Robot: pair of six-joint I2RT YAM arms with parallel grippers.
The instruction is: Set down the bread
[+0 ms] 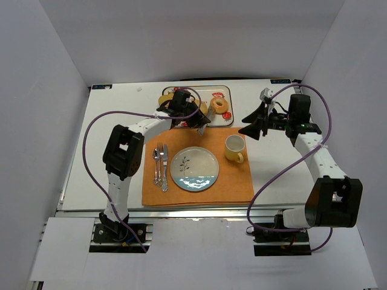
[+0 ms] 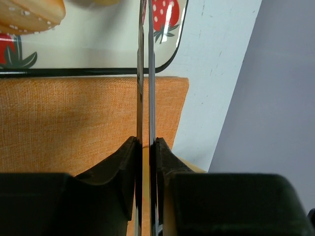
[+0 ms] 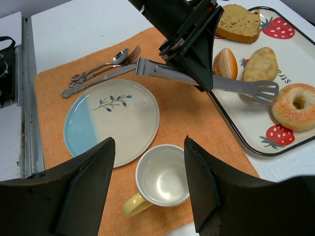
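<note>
The bread is a golden-tan ring with a centre hole (image 1: 219,106), lying on the strawberry-print tray (image 1: 229,96); it also shows in the right wrist view (image 3: 295,105). My left gripper (image 1: 195,116) is shut on metal tongs (image 3: 216,81), whose two blades are pressed together between its jaws (image 2: 145,142). The tong tips (image 3: 263,91) hover over the tray just beside the ring, apart from it. A seeded golden bread edge (image 2: 29,12) shows in the left wrist view. My right gripper (image 3: 148,140) is open and empty above the yellow cup (image 3: 160,179).
An orange placemat (image 1: 236,181) holds a blue-and-white plate (image 1: 195,169), the cup (image 1: 234,148) and cutlery (image 1: 160,166). The tray also carries a brown toast slice (image 3: 238,22) and two oval rolls (image 3: 261,64). White walls enclose the table.
</note>
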